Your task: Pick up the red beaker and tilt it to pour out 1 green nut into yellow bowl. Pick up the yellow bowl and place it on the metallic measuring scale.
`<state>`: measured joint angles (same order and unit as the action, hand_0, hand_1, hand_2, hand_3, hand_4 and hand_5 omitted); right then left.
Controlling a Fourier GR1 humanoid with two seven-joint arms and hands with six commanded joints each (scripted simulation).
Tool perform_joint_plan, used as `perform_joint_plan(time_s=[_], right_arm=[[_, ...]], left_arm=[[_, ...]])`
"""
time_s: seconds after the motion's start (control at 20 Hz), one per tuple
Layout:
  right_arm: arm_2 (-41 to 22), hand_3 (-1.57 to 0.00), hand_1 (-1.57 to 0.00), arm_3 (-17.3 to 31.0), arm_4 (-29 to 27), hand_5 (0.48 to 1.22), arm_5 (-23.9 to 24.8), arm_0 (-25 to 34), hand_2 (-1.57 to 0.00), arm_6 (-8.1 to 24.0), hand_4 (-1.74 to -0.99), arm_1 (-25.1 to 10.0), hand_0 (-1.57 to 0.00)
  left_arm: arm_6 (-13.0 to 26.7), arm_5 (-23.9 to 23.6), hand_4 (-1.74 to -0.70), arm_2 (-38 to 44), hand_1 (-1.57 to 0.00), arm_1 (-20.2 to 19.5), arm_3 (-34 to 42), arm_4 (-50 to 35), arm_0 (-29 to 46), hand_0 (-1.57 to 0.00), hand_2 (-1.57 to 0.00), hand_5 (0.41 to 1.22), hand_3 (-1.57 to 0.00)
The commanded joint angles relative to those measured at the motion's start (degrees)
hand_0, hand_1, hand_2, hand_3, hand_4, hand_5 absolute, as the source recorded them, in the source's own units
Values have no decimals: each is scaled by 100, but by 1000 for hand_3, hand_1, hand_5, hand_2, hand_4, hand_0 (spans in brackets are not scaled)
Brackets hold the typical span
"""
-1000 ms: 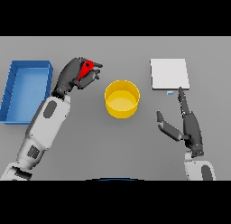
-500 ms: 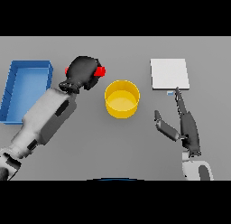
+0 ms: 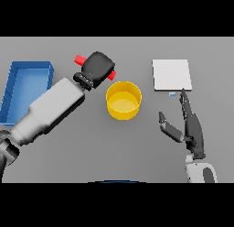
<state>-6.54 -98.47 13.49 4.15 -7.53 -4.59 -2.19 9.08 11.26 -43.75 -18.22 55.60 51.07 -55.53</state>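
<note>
The left hand [image 3: 99,67] wraps around the red beaker [image 3: 80,60], tipped sideways just left of the yellow bowl [image 3: 123,99]. The right hand [image 3: 191,128] rests with straight fingers near the scale [image 3: 171,75].

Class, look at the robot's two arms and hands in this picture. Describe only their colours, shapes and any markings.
Both arms have blocky white and light grey shells. The left forearm is a broad, box-like segment, darkening to grey lower down, with a ribbed dark wrist ring. The left hand is dark and bulky. The right hand is dark grey with slim fingers, above a white cuff with a dark inset. No cables or markings show.
</note>
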Motion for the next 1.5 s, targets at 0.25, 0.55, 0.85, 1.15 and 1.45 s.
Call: perform_joint_plan(time_s=[0.25,0.55,0.85,1.15,1.45], right_arm=[[-59,1,1,53,-62,640,-6,-33,1,-104,-1291,156,1],[19,1,1,14,-5,609,85,-57,1,7,-1278,90,1],[-87,1,1,109,308,582,254,26,1,117,-1236,131,1],[-87,1,1,73,299,592,256,-39,1,-72,-1210,120,1],[-77,1,1,117,352,592,285,58,1,-38,-1209,92,1]], left_arm=[[-401,486,-1732,-968,-1571,17,-216,623,-495,-1571,-1571,1220,-1509],[-615,705,-1739,-1655,-1571,124,-539,1092,-1007,-1571,-1571,1221,-1555],[-869,869,-1736,-2206,-1571,280,-930,1400,-1536,-1571,-1571,1221,-1567],[-1222,702,-1735,-2823,-1571,297,-1092,1672,-1876,-1571,-1571,1221,-1570],[-1519,564,-1729,-2767,-1571,132,-1337,1494,-2581,-1571,-1571,1221,-1571]])
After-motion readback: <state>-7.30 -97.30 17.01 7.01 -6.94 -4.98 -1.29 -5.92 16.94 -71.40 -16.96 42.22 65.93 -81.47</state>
